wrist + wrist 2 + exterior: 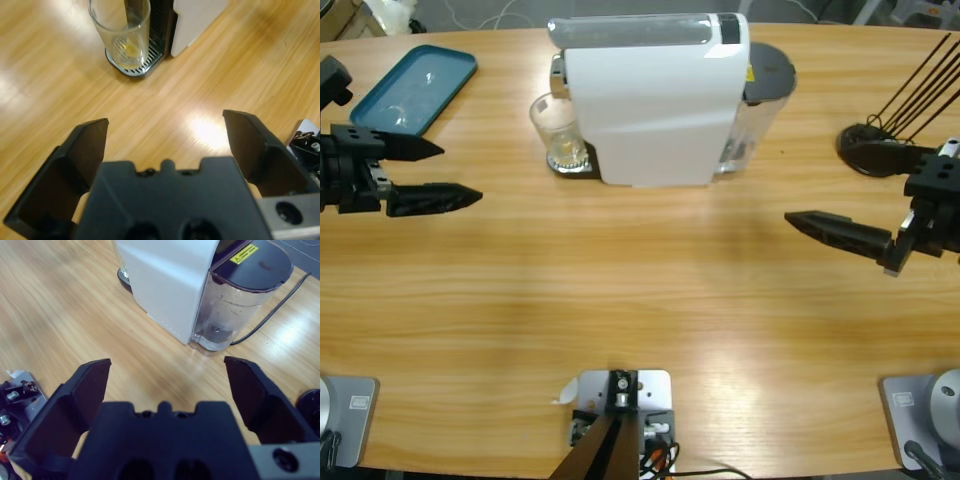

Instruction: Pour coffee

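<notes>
**Coffee barely started as both arms wait off the machine**

Coffee (131, 50) shows only as a faint yellowish trace at the bottom of a clear glass (556, 128), which stands on the drip tray (134, 64) at the white coffee machine's (650, 105) 9 o'clock side. Judging by the near-empty glass, the pour looks hardly begun, and nearly everything remains to be done. At the table's 9 o'clock edge the left gripper (448, 172) hangs with jaws spread wide, holding nothing, well apart from the glass. At 3 o'clock the right gripper (167, 385) also stands open and empty, facing the machine's clear water tank (225, 315). The right wrist view reveals the tank's yellow warning label (243, 254) and power cord (272, 310). Only the overhead view takes in the blue tray (415, 85) at 10 o'clock.
</notes>
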`<action>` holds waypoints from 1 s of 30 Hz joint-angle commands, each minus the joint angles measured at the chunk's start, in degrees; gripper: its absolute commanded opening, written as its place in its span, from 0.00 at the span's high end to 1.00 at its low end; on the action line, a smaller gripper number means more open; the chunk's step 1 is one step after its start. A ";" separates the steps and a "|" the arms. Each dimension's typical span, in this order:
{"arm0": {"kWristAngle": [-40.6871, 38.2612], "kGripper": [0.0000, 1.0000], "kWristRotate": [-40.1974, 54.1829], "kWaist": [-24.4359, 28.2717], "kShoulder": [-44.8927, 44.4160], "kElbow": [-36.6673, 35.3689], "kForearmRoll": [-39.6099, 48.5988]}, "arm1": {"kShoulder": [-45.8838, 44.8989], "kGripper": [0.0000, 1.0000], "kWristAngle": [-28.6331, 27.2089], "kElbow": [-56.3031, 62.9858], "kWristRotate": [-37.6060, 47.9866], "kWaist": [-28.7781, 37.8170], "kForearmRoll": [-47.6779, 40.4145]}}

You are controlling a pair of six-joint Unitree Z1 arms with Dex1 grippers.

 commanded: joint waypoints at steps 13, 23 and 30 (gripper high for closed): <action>4.74 0.03 6.79 -0.19 -0.90 9.38 -10.91 | 0.13 0.00 -0.77 5.17 0.78 0.82 -5.50; 6.13 0.03 4.49 -0.19 -1.33 12.26 -16.06 | 1.01 0.00 -0.77 5.08 0.78 0.80 -5.76; 6.75 0.02 4.19 -0.19 -1.46 12.77 -17.25 | 1.25 0.00 -0.86 5.08 0.78 0.82 -5.76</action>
